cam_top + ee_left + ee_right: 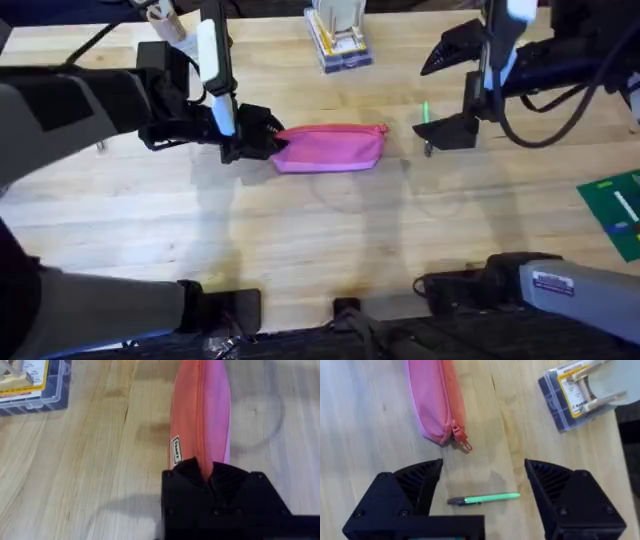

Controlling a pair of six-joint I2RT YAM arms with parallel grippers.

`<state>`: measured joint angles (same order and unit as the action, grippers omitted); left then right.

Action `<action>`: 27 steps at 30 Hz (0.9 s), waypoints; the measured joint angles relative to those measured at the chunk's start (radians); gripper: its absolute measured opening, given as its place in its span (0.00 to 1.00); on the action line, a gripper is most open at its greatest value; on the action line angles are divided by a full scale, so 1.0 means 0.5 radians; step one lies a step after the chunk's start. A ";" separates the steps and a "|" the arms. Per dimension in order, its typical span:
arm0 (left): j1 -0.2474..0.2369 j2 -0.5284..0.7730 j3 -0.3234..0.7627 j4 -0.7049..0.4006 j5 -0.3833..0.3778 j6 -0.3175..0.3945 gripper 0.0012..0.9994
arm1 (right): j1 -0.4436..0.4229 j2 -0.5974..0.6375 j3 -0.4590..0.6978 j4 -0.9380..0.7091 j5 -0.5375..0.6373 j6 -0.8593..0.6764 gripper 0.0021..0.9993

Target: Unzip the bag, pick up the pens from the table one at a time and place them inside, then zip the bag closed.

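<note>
Left claw [207, 477] covers bag [335, 147] end; green pen [425, 111] partly hidden under right claw [447, 130] overhead.

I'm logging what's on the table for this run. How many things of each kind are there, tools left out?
Pink bag: 1
Green pen: 1
Clear plastic box with a label: 1
Green board at the table's right edge: 1
White stand on the box: 1
Wooden holder at the top left: 1
Total: at least 6

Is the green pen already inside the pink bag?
No, the green pen lies on the bare table between the open right gripper's fingers, apart from the pink bag.
</note>
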<state>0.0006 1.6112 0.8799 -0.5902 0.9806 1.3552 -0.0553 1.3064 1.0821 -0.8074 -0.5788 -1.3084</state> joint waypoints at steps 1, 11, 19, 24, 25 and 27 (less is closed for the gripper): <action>0.000 0.000 0.000 0.001 0.000 0.000 0.04 | 0.000 0.000 0.000 0.000 0.006 -0.052 1.00; 0.000 0.000 0.000 0.001 0.000 0.000 0.04 | 0.000 0.000 0.000 -0.014 0.021 -0.277 1.00; 0.000 0.000 0.000 0.001 0.000 0.000 0.04 | 0.024 0.001 0.000 -0.036 0.021 -0.291 1.00; 0.000 0.000 0.000 0.001 0.000 0.000 0.04 | 0.077 0.024 0.000 -0.070 0.021 -0.303 1.00; 0.000 0.000 0.000 0.001 0.000 0.000 0.04 | 0.087 0.042 0.000 -0.078 0.021 -0.303 1.00; 0.000 0.000 0.000 0.001 0.000 0.000 0.04 | 0.099 0.070 0.000 -0.094 0.021 -0.303 1.00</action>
<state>0.0006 1.6112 0.8799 -0.5900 0.9806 1.3552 -0.0057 1.3413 1.0821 -0.8544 -0.5682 -1.4598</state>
